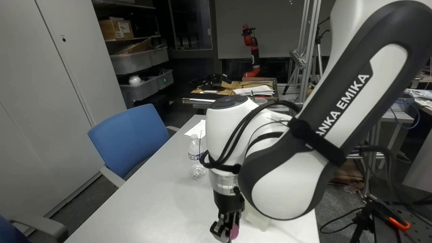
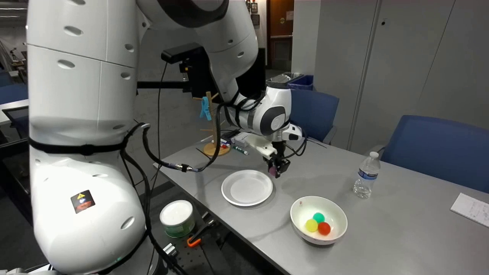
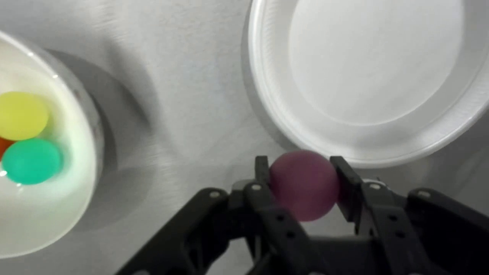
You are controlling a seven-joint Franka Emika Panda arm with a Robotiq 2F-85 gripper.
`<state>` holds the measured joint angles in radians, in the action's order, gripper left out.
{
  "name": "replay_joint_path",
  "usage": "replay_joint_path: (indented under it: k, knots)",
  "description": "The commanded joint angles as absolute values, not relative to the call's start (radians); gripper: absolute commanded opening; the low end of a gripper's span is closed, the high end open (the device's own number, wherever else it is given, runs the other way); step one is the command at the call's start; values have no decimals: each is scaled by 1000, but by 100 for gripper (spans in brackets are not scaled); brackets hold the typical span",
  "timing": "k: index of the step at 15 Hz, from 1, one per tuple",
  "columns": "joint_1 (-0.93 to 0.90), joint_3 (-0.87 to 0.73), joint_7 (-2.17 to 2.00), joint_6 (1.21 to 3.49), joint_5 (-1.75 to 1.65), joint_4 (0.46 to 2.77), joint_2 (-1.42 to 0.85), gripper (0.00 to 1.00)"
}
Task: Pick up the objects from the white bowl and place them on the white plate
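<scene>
— Wrist view, quick. Gripper (image 3: pixel 300 168)?
— Clamped on a purple ball (image 3: pixel 304 186), fingertips (image 3: pixel 262 168) pressing both sides. Ball lines up with the rim of the white plate (image 3: pixel 376 65); can't tell how high it hangs. White bowl (image 3: pixel 26 225), cut off: yellow ball (image 3: pixel 23 115), green ball (image 3: pixel 32 161), sliver of red ball (image 3: pixel 4 146).
— Next?
— In an exterior view, I get those three bunched in the bowl, on the table (image 2: pixel 382 236). Plate sits nearby, water bottle (image 2: pixel 367 175) upright. Purple ball's in the gripper, over the table, near the plate.
— Blue chair (image 1: pixel 130 135)?
— In an exterior view, beside the table. Gripper's low in front, purple ball showing at the fingertips. Water bottle farther back, white paper (image 1: pixel 196 129) beyond it.
</scene>
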<state>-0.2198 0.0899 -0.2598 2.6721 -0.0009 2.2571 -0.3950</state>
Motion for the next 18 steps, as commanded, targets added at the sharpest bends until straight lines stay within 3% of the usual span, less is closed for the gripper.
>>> replay_joint_path:
  k: [1, 6, 7, 12, 18]
  knots:
    - [-203, 163, -185, 2666, 73, 2246, -443, 18]
    - [-208, 199, -173, 2654, 94, 2235, -505, 18]
    - [-207, 202, -172, 2652, 94, 2235, -513, 61]
    - [-208, 194, -167, 2634, 81, 2235, -519, 98]
    - [-197, 162, -173, 2608, 67, 2245, -465, 100]
